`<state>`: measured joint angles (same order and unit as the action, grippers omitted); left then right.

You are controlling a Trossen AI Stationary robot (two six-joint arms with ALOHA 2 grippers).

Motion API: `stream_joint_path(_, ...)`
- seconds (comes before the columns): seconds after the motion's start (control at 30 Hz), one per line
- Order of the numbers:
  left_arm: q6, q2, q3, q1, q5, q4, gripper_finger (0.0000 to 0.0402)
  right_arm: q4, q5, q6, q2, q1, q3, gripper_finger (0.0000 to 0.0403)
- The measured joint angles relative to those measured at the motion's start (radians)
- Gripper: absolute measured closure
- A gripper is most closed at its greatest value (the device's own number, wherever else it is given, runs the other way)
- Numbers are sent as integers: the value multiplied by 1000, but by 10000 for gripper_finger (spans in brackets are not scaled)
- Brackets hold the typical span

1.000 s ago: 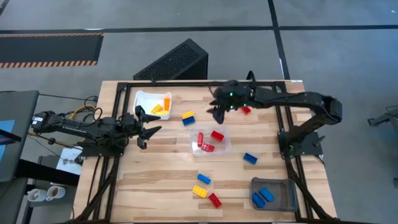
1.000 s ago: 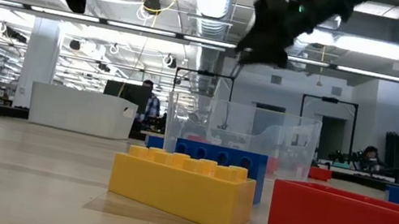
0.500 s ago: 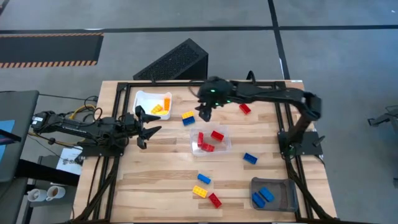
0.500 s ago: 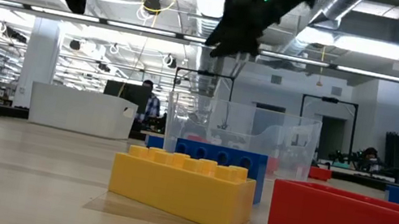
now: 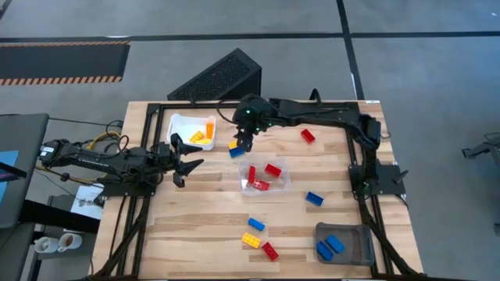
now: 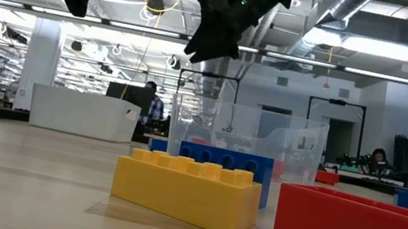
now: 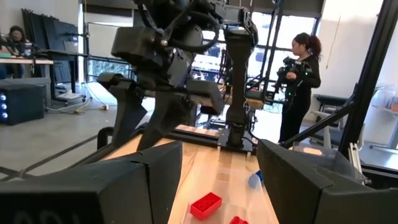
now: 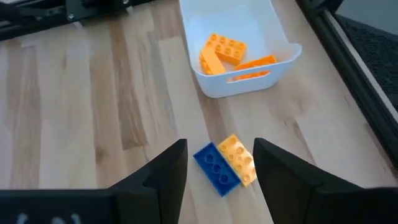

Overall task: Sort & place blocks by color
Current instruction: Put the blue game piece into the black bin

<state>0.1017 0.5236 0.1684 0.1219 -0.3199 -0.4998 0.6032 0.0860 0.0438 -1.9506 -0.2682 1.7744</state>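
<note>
Moved: right gripper (image 5: 244, 144) swung from upper centre leftward, above the yellow-blue pair (image 8: 225, 166).
Jaws: both spread, empty; left gripper (image 5: 190, 154) idle, left.
Advice: we recommend straddling yellow only.

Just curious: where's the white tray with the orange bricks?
Seen from above, the white tray sits at the table's far left corner, beside the left gripper.

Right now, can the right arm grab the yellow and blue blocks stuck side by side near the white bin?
Probably yes. The right gripper hovers part open high above the yellow block and blue block, with nothing between.
</note>
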Motion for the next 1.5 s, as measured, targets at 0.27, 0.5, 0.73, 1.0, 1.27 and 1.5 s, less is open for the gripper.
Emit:
stream_joint_path(0.27,-5,0,0,0,-1,17,205,3,-1,10,32,61,1,208)
stream_joint_path(0.5,-3,0,0,0,-1,17,206,54,-9,16,82,152,-8,217)
stream_joint_path(0.73,15,0,0,0,-2,15,206,25,-65,78,184,219,-138,225)
stream_joint_path(1.0,23,0,0,0,-2,12,206,-153,-166,241,417,313,-466,227)
stream_joint_path(1.27,47,0,0,0,1,-8,206,-294,-223,299,534,472,-641,229)
stream_joint_path(1.5,95,0,0,4,70,-28,206,-329,-227,301,460,585,-643,229)
